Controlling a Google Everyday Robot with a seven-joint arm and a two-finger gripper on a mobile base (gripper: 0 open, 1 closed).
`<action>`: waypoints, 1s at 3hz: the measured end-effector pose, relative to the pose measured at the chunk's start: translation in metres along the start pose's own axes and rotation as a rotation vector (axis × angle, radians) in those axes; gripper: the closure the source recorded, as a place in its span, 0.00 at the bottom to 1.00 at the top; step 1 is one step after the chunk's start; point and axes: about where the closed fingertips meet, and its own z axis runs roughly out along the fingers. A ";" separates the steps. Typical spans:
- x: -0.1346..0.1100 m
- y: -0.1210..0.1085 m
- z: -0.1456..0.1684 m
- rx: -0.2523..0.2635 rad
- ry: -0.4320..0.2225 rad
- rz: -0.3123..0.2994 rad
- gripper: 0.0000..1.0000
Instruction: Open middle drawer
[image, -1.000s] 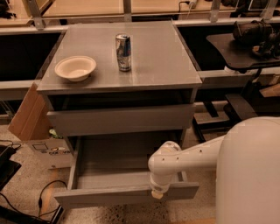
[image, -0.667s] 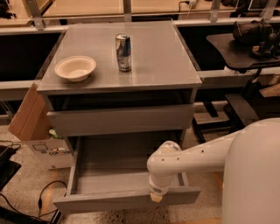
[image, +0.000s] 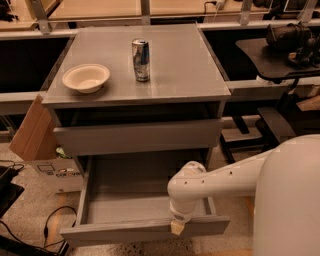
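Observation:
The grey cabinet (image: 200, 85) has one closed drawer front (image: 137, 137) under its top. Below it the middle drawer (image: 125, 231) is pulled far out toward me, and its shallow grey box is empty. My gripper (image: 177, 226) hangs from the white wrist (image: 186, 189) at the right part of that drawer's front panel, touching its top edge. The wrist hides most of the gripper. Anything below the open drawer is hidden.
A white bowl (image: 86, 77) and a drink can (image: 141, 60) stand on the cabinet top. A cardboard box (image: 32, 130) leans at the left, with cables (image: 30, 230) on the floor. A dark chair (image: 280, 55) stands at the right. My white arm body (image: 292, 200) fills the lower right.
The middle drawer has slid further out toward me, and my gripper and wrist have moved with its front panel.

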 end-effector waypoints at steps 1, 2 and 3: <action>0.001 0.001 0.001 -0.003 0.002 0.000 0.00; 0.001 0.001 0.000 0.000 0.004 -0.001 0.01; 0.005 -0.003 -0.045 0.067 0.062 -0.013 0.31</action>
